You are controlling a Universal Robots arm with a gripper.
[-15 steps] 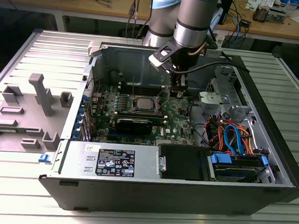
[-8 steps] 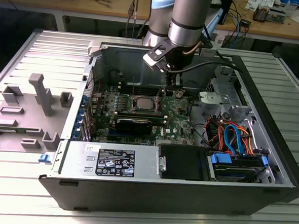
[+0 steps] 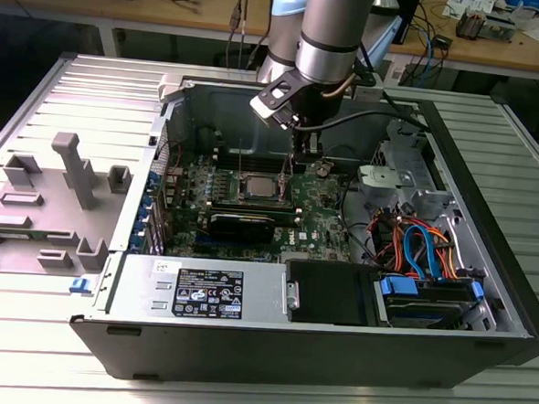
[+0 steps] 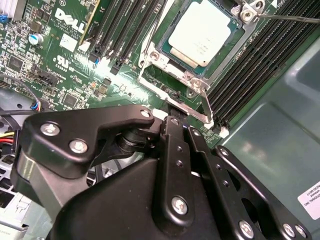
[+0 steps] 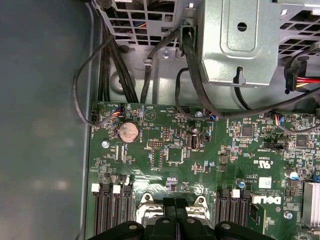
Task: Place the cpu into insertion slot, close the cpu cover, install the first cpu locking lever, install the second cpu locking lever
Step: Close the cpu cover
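Gripper tips are pressed together w/ nothing btwn them. They sit at the near edge of the insertion slot, touching or just off the raised cpu cover, whose free edge runs crosswise to them. The cpu lies flat in the slot, mid-motherboard, straight ahead of the tips. The cpu cover is still up.

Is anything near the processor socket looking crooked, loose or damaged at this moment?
Nothing looks damaged. The small square silver-topped cpu lies flat and straight in its silvery-rimmed insertion slot. One thin metal locking lever juts out over the long black memory slots, so it appears not to be latched.
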